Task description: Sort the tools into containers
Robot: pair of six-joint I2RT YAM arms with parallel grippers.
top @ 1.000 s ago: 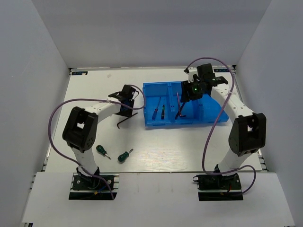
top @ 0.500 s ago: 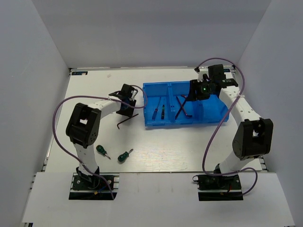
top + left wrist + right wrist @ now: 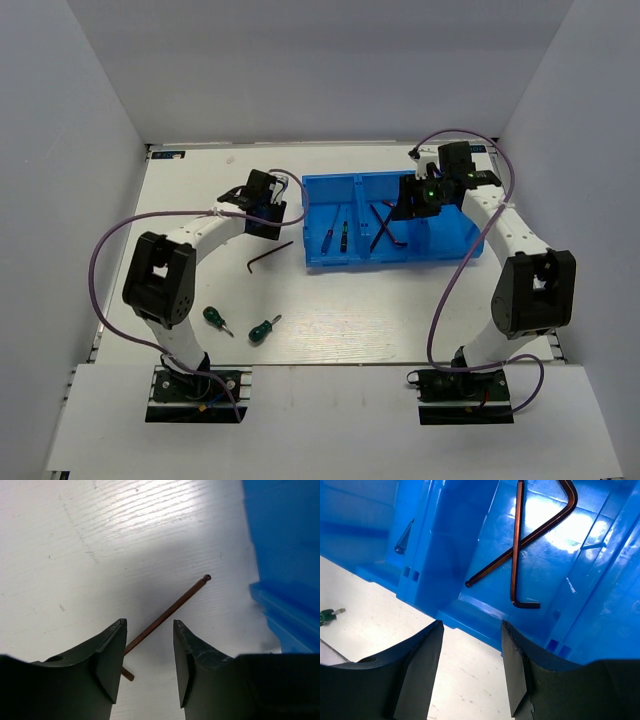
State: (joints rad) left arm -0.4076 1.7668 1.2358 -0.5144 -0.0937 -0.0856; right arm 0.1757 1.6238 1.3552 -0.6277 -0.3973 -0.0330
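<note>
While the left gripper [image 3: 149, 624] hangs spread over a lone hex key [image 3: 175, 606], the right gripper [image 3: 471, 624], spread and empty, faces two crossed keys [image 3: 516, 545] in the blue bin [image 3: 455, 530].

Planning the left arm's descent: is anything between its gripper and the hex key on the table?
Nothing visible does. The hex key lies bare on the table just beyond the left gripper, whose jaws stand apart; the blue bin sits off to the side.

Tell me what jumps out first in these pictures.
The long blue bin draws the eye, with two dark hex keys crossed in its middle compartment below the open right pincer. Left of it, another hex key lies on the white table under the open left pincer.
</note>
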